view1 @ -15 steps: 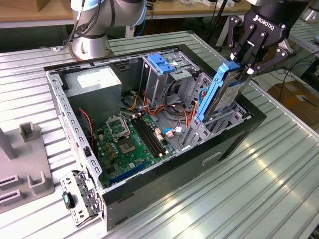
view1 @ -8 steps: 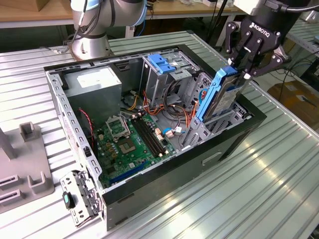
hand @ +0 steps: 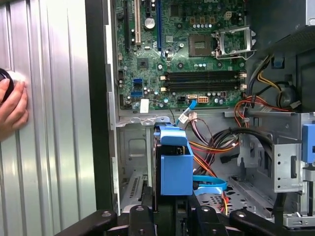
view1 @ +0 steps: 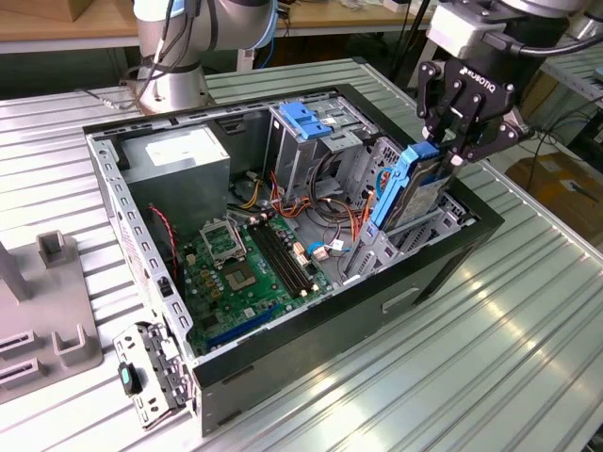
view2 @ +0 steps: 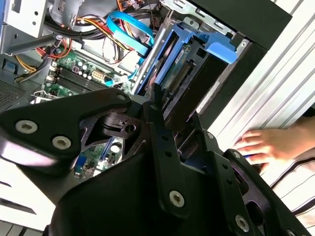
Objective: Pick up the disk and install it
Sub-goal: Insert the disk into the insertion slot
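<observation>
We see a ribbed silver metal desk (view1: 443, 377) carrying a large open black computer case (view1: 311, 353), with desk surface open beyond its walls. By the case's wall at the exterior view's right, the black jaws are clamped on the top of the silver-grey rectangular disk in bright blue plastic rails (view1: 407, 193), which stands tilted inside the case. A person's hand (hand: 12, 110) rests on the desk just outside that wall.

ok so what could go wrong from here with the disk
The gripper holds the disk by its upper end only, on edge at the metal drive cage; a slight misalignment could jam the blue rails against it. Loose orange and blue cables lie right beside that spot and might get pinched. A person's hand rests on the table close to the case and the gripper.
</observation>
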`<state>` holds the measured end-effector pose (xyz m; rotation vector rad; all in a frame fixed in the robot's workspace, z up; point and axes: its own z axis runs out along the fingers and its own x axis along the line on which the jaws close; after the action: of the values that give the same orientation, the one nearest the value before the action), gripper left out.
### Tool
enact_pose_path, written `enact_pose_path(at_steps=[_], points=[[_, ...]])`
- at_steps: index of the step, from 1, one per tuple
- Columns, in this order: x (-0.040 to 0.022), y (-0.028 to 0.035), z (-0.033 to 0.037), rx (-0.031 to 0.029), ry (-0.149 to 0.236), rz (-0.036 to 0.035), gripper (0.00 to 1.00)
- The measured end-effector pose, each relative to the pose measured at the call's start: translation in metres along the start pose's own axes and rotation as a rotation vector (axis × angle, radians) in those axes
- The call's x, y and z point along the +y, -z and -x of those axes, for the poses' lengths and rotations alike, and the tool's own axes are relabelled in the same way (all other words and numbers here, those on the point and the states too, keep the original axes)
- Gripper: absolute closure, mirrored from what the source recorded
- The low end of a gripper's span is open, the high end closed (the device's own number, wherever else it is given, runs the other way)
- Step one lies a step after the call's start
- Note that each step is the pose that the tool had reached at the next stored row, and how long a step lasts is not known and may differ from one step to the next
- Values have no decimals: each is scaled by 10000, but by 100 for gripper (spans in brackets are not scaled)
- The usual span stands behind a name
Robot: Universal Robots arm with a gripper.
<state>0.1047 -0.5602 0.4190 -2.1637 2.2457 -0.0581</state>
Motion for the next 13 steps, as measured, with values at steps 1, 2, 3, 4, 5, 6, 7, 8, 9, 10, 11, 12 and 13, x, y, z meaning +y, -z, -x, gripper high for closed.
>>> enact_pose_path(at_steps=[1, 2, 3, 4, 5, 6, 7, 8, 9, 10, 11, 12, 13], points=[[1, -28, 0, 0, 0, 0, 65], [3, -63, 1, 0, 0, 0, 65], [5, -94, 1, -1, -1, 0, 65], [6, -113, 1, 1, 0, 0, 65], [6, -130, 1, 3, 1, 0, 65], [8, -158, 2, 0, 0, 0, 65], [9, -177, 2, 0, 0, 0, 65], [10, -201, 2, -1, -1, 0, 65], [11, -220, 2, -1, -1, 0, 65], [13, -243, 2, 0, 0, 0, 65], [14, -263, 2, 1, 0, 0, 65], [15, -283, 3, 1, 0, 0, 65], [16, -302, 3, 0, -1, 0, 65]])
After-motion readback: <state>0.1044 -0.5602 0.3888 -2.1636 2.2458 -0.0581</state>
